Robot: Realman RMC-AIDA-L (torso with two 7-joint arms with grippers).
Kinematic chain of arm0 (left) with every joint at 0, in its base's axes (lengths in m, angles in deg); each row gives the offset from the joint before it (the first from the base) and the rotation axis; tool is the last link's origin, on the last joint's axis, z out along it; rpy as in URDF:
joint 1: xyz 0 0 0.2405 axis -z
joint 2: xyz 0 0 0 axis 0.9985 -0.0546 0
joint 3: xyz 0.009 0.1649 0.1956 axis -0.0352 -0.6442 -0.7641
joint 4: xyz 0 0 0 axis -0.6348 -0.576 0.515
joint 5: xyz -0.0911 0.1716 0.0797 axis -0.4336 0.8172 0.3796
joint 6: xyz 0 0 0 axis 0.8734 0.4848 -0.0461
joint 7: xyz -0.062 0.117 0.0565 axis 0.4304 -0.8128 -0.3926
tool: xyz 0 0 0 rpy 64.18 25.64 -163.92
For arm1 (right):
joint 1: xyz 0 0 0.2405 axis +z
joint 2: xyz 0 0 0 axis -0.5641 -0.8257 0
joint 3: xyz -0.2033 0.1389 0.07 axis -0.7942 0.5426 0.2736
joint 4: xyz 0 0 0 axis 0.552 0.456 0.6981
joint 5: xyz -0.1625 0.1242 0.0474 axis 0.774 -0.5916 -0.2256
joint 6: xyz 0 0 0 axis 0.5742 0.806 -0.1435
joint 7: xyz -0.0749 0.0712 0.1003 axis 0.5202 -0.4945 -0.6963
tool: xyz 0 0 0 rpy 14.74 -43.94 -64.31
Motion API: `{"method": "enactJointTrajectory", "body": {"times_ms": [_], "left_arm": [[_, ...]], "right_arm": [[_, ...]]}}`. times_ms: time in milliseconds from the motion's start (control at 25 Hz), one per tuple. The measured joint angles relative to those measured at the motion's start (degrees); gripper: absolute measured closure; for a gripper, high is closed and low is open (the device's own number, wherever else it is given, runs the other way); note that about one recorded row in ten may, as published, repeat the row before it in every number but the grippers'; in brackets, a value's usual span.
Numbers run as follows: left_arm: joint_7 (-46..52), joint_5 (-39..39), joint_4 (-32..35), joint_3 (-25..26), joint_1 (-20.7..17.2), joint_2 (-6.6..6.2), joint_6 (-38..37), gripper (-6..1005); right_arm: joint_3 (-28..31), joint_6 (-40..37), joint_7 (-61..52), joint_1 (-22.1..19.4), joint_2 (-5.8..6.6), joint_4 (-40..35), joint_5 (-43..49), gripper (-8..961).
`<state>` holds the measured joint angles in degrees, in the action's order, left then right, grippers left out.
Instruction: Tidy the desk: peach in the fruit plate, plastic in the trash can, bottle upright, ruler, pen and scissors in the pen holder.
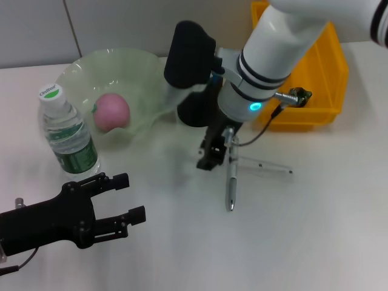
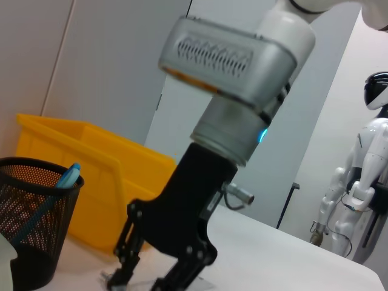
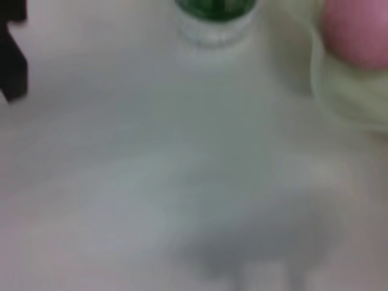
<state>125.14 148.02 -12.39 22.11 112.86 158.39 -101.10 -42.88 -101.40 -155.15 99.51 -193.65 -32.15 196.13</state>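
The pink peach [image 1: 111,112] [image 3: 357,30] lies in the pale green fruit plate [image 1: 145,66] [image 3: 342,97]. Left of the plate the bottle [image 1: 68,133] [image 3: 213,18] stands upright. A silver pen [image 1: 230,182] lies on the table. My right gripper [image 1: 213,153] [image 2: 148,273] holds a clear ruler. The black mesh pen holder [image 2: 33,218] [image 1: 193,112] holds a blue pen and is mostly hidden behind the right arm. My left gripper [image 1: 130,199] rests open at the near left. Scissors and plastic are out of view.
A yellow bin [image 1: 318,79] [image 2: 103,176] stands at the back right, behind the right arm. White tabletop stretches across the front and right. A white humanoid robot [image 2: 364,182] stands far off in the room.
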Motion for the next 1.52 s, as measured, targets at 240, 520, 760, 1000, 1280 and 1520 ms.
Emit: {"method": "enactJointTrajectory", "body": {"times_ms": [240,520,760,1000,1280,1520], "left_arm": [[-0.32,0.00,-0.02,0.07,-0.07,-0.01,0.00,157],[-0.53,0.01,-0.02,0.10,-0.10,0.00,0.25,157],[-0.65,0.01,0.41,0.09,-0.20,-0.14,0.30,157],[-0.68,0.01,0.83,0.09,-0.33,-0.16,0.16,156],[-0.69,0.01,1.01,0.09,-0.28,-0.18,0.03,156],[-0.70,0.01,1.04,0.09,0.04,-0.18,0.01,157]], "right_arm": [[1.35,-2.62,-3.18,-6.56,0.26,-13.06,0.16,568],[5.71,-4.81,-4.53,-10.69,0.14,-21.59,-0.22,568],[8.62,-5.33,-4.56,-13.92,0.12,-27.34,-3.56,567],[11.89,-5.36,-4.43,-16.13,0.26,-30.49,-6.75,567],[18.76,-4.17,-2.46,-18.58,0.35,-33.35,-11.60,568],[24.81,-0.99,1.30,-20.16,0.40,-33.33,-18.89,569]]}}
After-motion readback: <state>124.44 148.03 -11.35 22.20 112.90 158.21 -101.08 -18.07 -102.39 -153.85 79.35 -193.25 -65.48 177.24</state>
